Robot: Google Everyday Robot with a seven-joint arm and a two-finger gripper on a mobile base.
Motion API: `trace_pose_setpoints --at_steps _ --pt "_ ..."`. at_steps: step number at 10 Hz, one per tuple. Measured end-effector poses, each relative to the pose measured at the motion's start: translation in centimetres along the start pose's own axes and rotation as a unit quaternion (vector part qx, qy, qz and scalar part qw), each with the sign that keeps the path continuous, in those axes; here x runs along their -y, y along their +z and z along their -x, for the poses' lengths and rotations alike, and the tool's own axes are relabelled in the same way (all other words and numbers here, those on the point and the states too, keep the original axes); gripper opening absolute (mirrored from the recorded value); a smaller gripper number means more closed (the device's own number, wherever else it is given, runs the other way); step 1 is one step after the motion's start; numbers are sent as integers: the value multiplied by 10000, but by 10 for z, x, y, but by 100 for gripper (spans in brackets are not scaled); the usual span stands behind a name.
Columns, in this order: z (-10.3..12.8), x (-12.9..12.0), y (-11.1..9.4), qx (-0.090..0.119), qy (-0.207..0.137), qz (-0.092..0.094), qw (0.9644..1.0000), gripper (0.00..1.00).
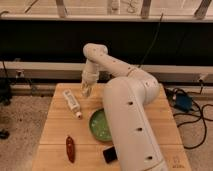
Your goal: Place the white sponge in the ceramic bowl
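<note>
Fingers of the gripper (pixel 86 91) point down at a tilt over the far left part of the bench (pixel 54 127). They are pressed together on a small cream lump at their tips, which I take to be the white sponge (pixel 85 93). Nothing else on the visible bench matches it. The lump looks to be held clear of the wood, though how much of it sits between the fingers is too small to tell.

Just beside the fingers, on the near-left side, lies a long white tube (pixel 72 103). Its long axis runs diagonally toward the camera and its cap end is nearest the bowl.

The ceramic bowl (pixel 94 124) sits nearer the camera than the fingers and a little to the right in the view. Only its left half shows. The bulky white arm (pixel 131 117) covers the rest.

Judging by this layout, the carry runs toward the camera and slightly right, past the tube's cap end. Release should come over the bowl's hollow, not its near rim.

Further out, a red pepper-like object (pixel 70 148) and a small black object (pixel 110 154) lie near the front edge, well off that line.
</note>
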Motion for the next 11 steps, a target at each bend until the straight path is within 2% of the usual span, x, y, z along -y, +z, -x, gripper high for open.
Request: trace_pose_setpoints --at_steps 5,7,11 --pt "5 -14 -9 -83 82 -146 9998 10" --pt "3 -27 -14 -91 110 -165 9998 10" --pt "10 -33 -18 -83 97 -215 9997 10"
